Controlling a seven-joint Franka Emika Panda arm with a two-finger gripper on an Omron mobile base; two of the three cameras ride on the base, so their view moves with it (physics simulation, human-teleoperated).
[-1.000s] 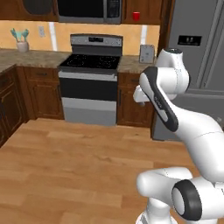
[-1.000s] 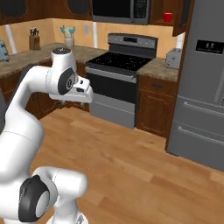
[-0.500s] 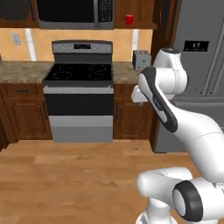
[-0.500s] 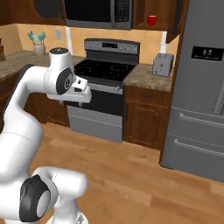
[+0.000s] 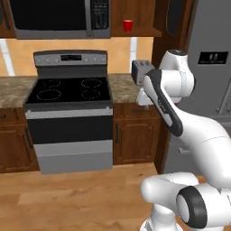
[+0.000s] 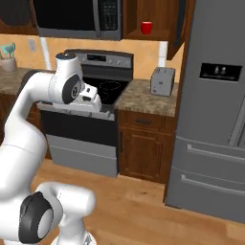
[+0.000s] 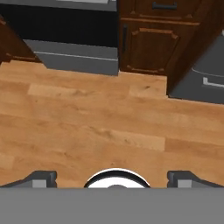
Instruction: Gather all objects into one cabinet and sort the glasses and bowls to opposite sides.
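Even, bright rendered light; soft blur throughout; no hard shadows, no glare.

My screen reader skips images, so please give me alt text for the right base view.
A red cup sits in an open wall cabinet beside the microwave, above a counter with a toaster. Below are the stove and, to the right, the refrigerator.

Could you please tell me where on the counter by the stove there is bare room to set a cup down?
The speckled stone counter is bare between the black stove top and the silver toaster. The back corner is crowded by the toaster.
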